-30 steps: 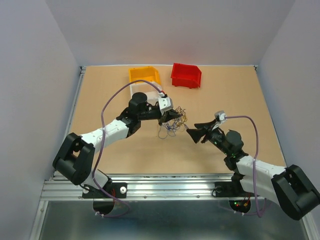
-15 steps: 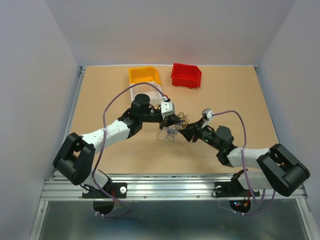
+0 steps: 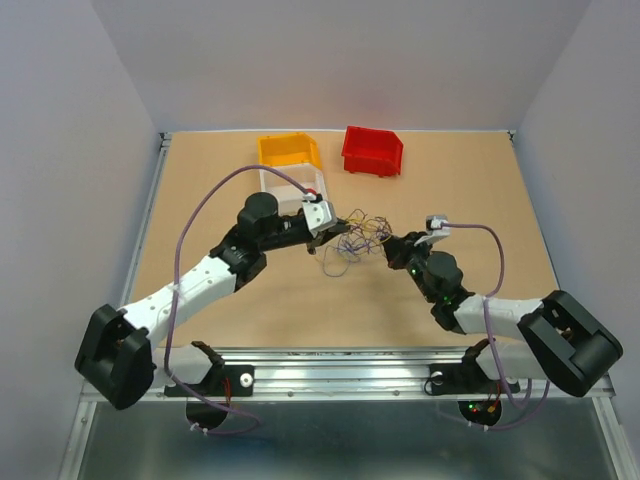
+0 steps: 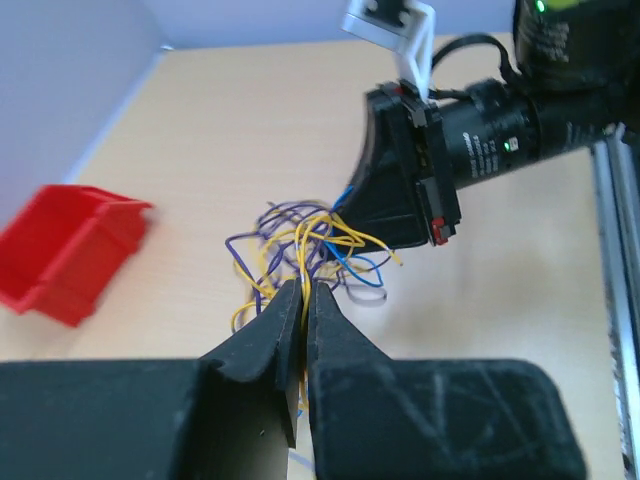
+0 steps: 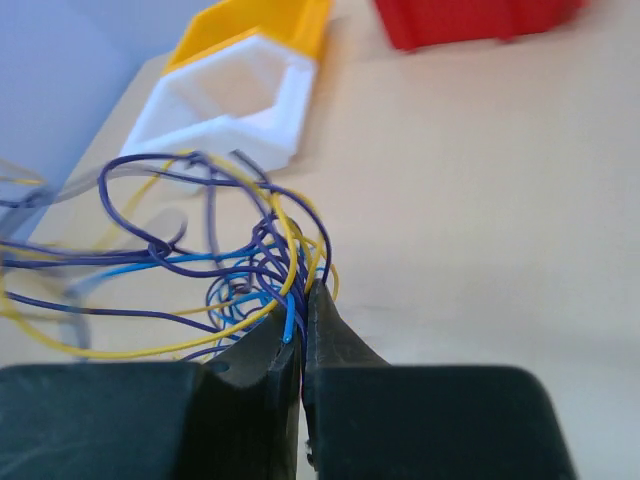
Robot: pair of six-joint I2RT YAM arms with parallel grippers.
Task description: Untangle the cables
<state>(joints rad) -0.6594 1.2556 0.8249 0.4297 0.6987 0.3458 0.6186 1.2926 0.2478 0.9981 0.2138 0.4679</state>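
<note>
Cables (image 3: pixel 356 238): one loose tangle of blue, yellow and dark purple wire at the centre of the top view, strung between the two hands. A few loops trail off to the lower left over the tabletop (image 3: pixel 470 200).

Left hand (image 3: pixel 334 228): at the tangle's left edge, fingers pinched closed on strands. In the left wrist view, yellow and purple wires run straight into the closed tips, and the rest of the bundle fans out above them.

Right hand (image 3: pixel 396 246): at the tangle's right edge, also clamped on wire. In the right wrist view a blue strand is caught between the tips, with yellow and purple ones crowding against them. The loops spread toward the left and upper left of that frame.

In the left wrist view the right hand sits just behind the bundle, upper right of the frame.

The middle of the tangle is lifted off the tabletop.

Top of the top view:
- yellow bin (image 3: pixel 288 150)
- white bin (image 3: pixel 284 181) just below it, partly behind the left arm (image 3: pixel 205 275)
- red bin (image 3: pixel 372 150) to the right

The white bin is near the tangle. The yellow and red ones are well apart from it.
</note>
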